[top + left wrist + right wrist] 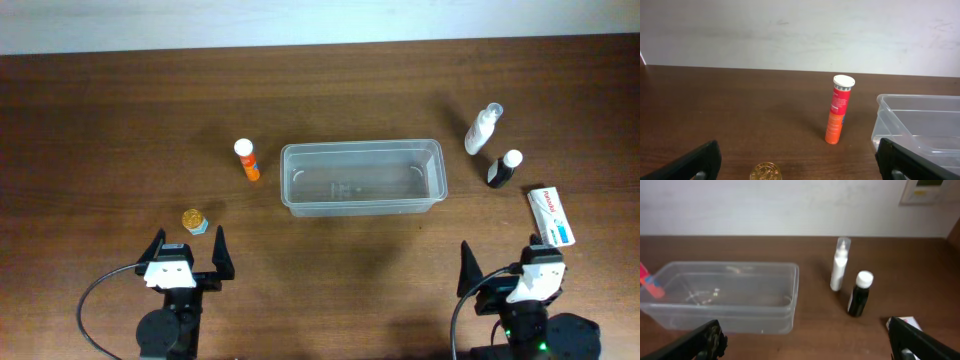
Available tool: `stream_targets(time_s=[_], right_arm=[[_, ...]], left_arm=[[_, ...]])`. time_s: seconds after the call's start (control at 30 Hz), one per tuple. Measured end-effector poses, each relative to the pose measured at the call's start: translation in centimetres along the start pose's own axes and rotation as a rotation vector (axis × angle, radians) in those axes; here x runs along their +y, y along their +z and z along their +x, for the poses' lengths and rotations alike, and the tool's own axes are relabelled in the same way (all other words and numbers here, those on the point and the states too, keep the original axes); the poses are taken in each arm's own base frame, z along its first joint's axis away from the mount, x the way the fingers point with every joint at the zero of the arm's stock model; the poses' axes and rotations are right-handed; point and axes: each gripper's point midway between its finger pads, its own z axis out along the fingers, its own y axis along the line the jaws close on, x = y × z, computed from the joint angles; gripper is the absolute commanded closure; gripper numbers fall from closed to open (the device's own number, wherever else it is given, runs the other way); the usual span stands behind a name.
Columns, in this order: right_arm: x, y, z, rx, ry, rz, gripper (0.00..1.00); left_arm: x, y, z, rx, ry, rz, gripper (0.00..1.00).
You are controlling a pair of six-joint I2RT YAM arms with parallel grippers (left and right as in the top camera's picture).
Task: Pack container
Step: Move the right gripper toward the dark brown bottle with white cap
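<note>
The clear tub (pixel 362 204) sits empty mid-bench, likely so either arm can reach it, orange tube (pixel 247 160) on its left, white bottle (pixel 482 129) on its right, while the left end effector (pixel 188 258) and right end effector (pixel 503 268) hover spread, holding nothing.

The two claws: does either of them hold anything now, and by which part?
Nothing is held. The left claw and the right claw both stand open and empty, apart from the clear rectangular plastic tub.

Only "Panadol" on the white box is legible: print on the orange tube (pixel 839 112) is too blurred.
</note>
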Motion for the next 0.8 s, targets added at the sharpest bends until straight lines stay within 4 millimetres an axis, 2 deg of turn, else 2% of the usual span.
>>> stream_targets(time_s=[0.17,0.4,0.63,0.8], right_arm=[[0.7,0.0,-1.1,-0.041,-0.001,-0.039,0.02],[1.2,1.0,-2.5,0.050,0.001,-0.063,0.02],[0.9,2.4,-7.0,0.189,0.001,-0.034,0.02],[-1.3,2.7,-9.8,0.301,-0.015,0.076,0.02]], left_arm=[[0.0,0.0,0.0,0.000,0.000,0.000,0.01],[0.0,0.0,0.0,0.000,0.000,0.000,0.01],[0.0,0.0,0.0,0.000,0.000,0.000,0.00],[0.0,0.0,0.0,0.000,0.000,0.000,0.01]])
